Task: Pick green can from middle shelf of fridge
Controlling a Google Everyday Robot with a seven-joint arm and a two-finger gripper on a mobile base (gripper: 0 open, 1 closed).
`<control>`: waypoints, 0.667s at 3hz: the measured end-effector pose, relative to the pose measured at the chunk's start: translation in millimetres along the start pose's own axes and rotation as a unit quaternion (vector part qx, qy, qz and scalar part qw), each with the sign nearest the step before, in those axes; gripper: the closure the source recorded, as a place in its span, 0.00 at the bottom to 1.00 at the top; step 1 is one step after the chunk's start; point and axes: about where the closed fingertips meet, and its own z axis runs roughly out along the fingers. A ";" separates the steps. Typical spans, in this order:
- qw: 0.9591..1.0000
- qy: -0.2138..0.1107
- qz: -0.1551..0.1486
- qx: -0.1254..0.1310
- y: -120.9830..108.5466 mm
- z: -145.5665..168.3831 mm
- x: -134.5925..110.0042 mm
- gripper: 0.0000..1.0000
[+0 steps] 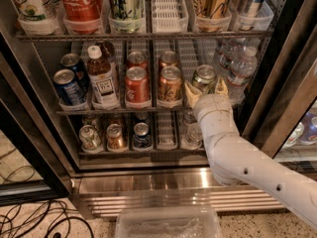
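The green can (204,77) stands upright at the front of its lane on the middle shelf (148,109) of the fridge (277,83), right of an orange-brown can (170,85) and a red can (137,86). My gripper (206,91) reaches in from the lower right on its white arm. Its two pale fingers (191,94) sit at the left and right sides of the green can, not yet closed on it. The can's lower part is hidden behind the gripper. The can rests on the shelf.
Water bottles (241,69) stand just right of the green can. A tea bottle (102,81) and blue cans (68,86) are at the left. Tall cans and a Coca-Cola can (81,4) fill the rack above, small cans (115,137) the rack below. A clear plastic bin (168,223) and cables (34,222) lie on the floor.
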 end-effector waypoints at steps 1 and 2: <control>1.000 0.008 0.001 0.002 -0.5 4.6 6.4 0.45; 1.000 0.008 0.001 0.001 -0.5 4.6 6.4 0.65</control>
